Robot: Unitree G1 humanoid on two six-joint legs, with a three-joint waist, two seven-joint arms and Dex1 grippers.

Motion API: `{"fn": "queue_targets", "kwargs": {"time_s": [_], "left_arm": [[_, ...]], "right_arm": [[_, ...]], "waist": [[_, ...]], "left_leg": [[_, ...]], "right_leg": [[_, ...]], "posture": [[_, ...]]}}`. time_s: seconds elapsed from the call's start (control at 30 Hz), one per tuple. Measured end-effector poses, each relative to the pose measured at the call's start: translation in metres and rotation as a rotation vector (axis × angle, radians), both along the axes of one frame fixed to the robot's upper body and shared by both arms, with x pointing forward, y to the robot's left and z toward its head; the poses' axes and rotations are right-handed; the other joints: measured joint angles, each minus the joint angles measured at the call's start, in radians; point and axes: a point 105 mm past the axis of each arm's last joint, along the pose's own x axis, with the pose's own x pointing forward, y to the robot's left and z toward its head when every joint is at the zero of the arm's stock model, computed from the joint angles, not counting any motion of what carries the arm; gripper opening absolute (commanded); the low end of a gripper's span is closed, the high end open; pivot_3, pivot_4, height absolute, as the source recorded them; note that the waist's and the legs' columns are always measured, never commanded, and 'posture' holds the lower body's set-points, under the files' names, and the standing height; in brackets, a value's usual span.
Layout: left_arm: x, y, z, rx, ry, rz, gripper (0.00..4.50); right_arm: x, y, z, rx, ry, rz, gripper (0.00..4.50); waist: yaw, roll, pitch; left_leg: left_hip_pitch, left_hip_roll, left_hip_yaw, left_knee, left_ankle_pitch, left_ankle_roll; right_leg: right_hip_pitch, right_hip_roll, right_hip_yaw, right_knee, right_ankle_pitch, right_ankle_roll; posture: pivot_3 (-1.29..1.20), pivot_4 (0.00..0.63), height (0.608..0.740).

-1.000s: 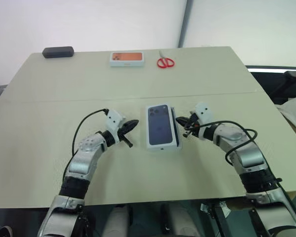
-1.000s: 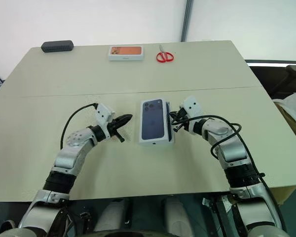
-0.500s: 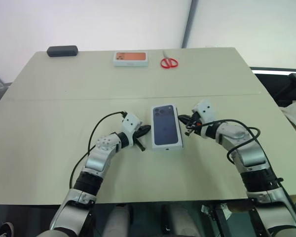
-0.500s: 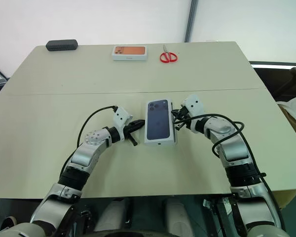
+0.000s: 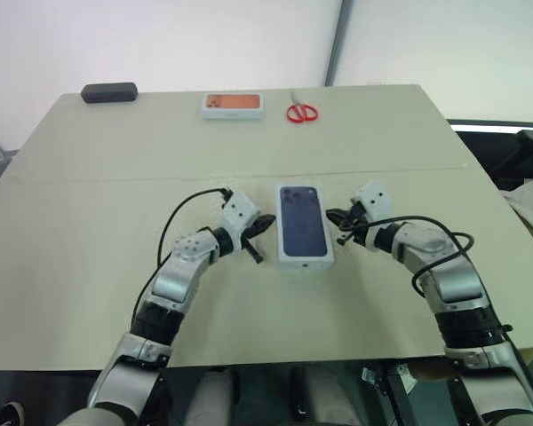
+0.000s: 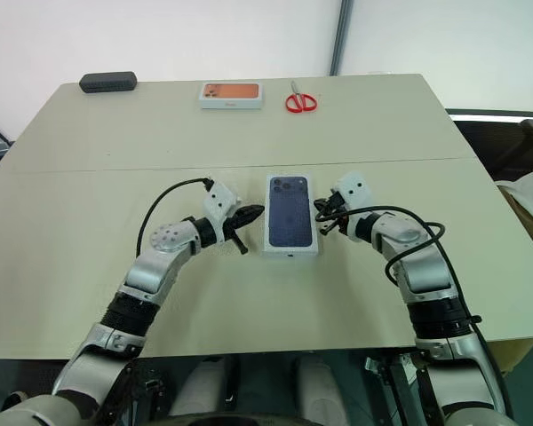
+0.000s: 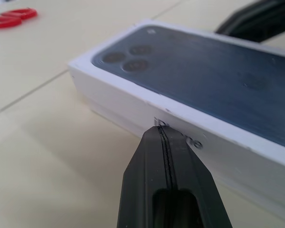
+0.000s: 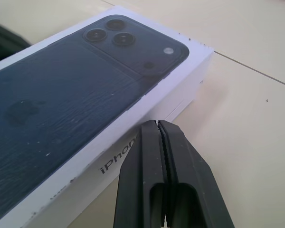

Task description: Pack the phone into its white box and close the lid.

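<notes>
Two closed claws flanking one shut package at mid-table. Left gripper point(image 6: 251, 213) clamped fully shut on nothing, tip against the long side wall of the lid point(image 6: 291, 209), just at the seam, as seen in the left wrist view point(image 7: 164, 135). Lid seated picture-side up over the white box point(image 7: 118, 118), only a sliver of that box visible beneath; phone hidden inside, presumably, though not confirmable. Right gripper point(image 6: 322, 213) likewise pinched shut and empty, tip close to the opposite long wall, touching or a hair off, hard to say.

Risks, judged from this pose:
- Uneven squeeze from either side, package skidding or twisting across the smooth table point(image 6: 89, 231).
- Tip catching the seam, lid pried up at one edge instead of pressed home.
- Too hard a push, thin card wall dented.
- Lid possibly not fully down along the near end, trapped air holding it proud.

Black case point(image 6: 107, 82), orange-topped box point(image 6: 231, 93) and red scissors point(image 6: 298, 100) well apart at the far edge, no obstacle.
</notes>
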Motion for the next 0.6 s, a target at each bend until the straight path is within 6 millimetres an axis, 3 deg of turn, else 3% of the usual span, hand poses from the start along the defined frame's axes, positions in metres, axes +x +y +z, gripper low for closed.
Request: {"fn": "queue_targets", "kwargs": {"time_s": [0.27,0.47,0.6], "left_arm": [[0.001,-0.002,-0.004,-0.04,0.033,0.026,0.0],[0.009,-0.006,0.014,-0.082,-0.008,0.034,0.0],[0.01,-0.006,0.015,-0.094,-0.007,0.038,0.0]], "right_arm": [[0.001,-0.001,-0.002,-0.02,-0.002,-0.008,0.05],[0.006,-0.004,-0.007,-0.045,-0.001,-0.031,0.05],[0.006,-0.003,-0.008,-0.048,-0.003,-0.029,0.05]], "waist": [[0.0,0.0,0.0],[0.001,0.0,0.0],[-0.002,0.0,0.0]], "left_leg": [[0.0,0.0,0.0,0.0,0.0,0.0],[0.0,0.0,0.0,0.0,0.0,0.0],[0.0,0.0,0.0,0.0,0.0,0.0]], "right_leg": [[0.0,0.0,0.0,0.0,0.0,0.0],[0.0,0.0,0.0,0.0,0.0,0.0],[0.0,0.0,0.0,0.0,0.0,0.0]], "posture": [[0.0,0.15,0.74],[0.0,0.15,0.74],[0.0,0.15,0.74]]}}
